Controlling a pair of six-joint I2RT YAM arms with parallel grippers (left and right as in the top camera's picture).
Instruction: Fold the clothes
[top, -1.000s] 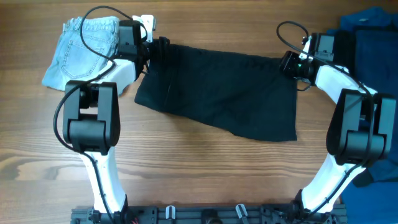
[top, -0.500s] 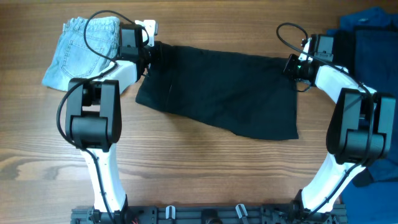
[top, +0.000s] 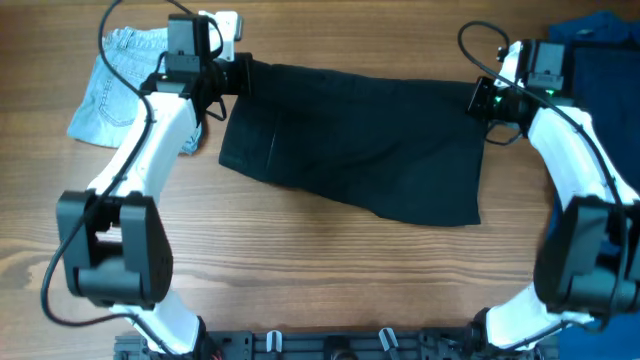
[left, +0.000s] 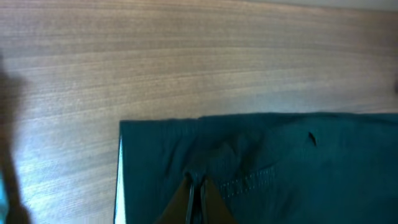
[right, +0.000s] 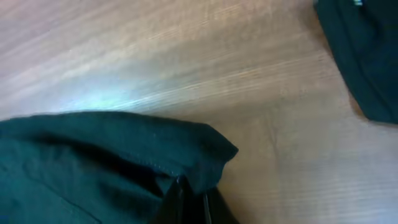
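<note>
A pair of black shorts (top: 350, 145) lies spread across the middle of the wooden table. My left gripper (top: 238, 76) is shut on the shorts' far left corner; in the left wrist view its fingers (left: 198, 193) pinch the dark cloth (left: 273, 168) near the waistband edge. My right gripper (top: 484, 98) is shut on the far right corner; in the right wrist view the cloth (right: 112, 155) bunches over the closed jaws (right: 186, 198). Both held corners look slightly lifted.
Folded light-blue denim shorts (top: 125, 85) lie at the far left, partly under the left arm. A pile of dark blue clothes (top: 600, 60) sits at the right edge, also showing as dark cloth (right: 367, 56) in the right wrist view.
Both grippers have closed on the far corners of the black shorts. Both arms have stretched out and pulled the corners slightly outward and up.
</note>
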